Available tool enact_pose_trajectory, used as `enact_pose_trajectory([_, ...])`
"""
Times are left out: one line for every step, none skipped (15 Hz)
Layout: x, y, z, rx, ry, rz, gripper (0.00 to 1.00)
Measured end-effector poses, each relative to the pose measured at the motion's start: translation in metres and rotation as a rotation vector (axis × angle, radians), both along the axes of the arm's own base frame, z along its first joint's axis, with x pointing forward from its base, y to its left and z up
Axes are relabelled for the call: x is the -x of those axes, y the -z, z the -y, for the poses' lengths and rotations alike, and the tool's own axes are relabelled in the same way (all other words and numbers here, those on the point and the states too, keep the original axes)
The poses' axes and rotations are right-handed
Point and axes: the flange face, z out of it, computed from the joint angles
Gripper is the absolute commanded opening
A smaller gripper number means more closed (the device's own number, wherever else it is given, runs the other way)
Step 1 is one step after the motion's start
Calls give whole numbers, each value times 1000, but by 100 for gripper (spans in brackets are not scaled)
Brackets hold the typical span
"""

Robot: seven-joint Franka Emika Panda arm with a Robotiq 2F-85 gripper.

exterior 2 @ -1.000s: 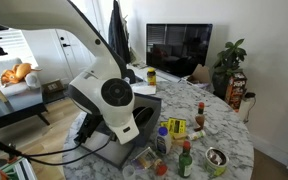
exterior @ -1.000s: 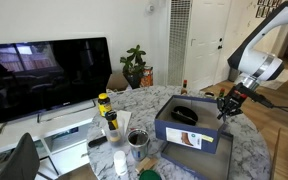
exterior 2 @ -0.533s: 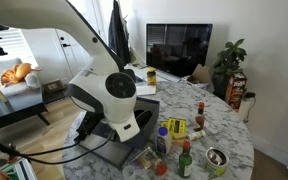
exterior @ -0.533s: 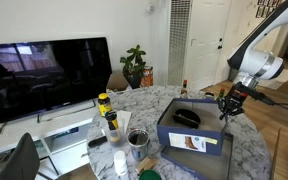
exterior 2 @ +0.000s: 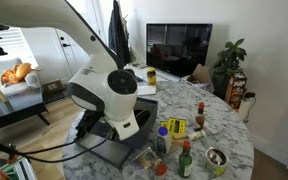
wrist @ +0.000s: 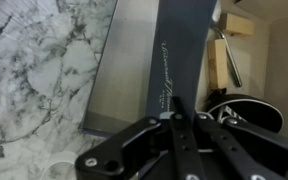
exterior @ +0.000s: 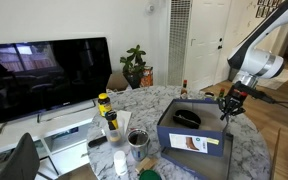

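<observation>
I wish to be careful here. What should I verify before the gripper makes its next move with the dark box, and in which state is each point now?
1. Gripper shut on the rim of the dark blue cardboard box: ok.
2. Box stands flat on the white marble table: ok.
3. Black object lies inside the box, away from the fingers: ok.
4. Round metal can stands apart from the box: ok, though close.
5. How deep the fingers bite on the rim: cannot tell.
</observation>
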Motion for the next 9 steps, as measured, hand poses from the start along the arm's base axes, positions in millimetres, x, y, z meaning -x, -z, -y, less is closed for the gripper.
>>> enact_pose_trajectory([0,0,0,2,-1,1,1])
enact_pose_trajectory([0,0,1,7,-6,5,1])
enact_pose_trajectory([-1,-1,2,17,-15,11,1])
enact_pose_trajectory([-1,-2,3,30,-25,16,1])
enact_pose_trajectory([-2,-2,5,49,-38,20,1])
enact_pose_trajectory([-3,-3,6,67,-53,24,1])
enact_pose_trajectory([-3,-4,7,81,-70,26,1])
enact_pose_trajectory([-4,-6,8,93,-90,27,1])
enact_pose_trajectory([-4,-7,9,104,-111,28,1])
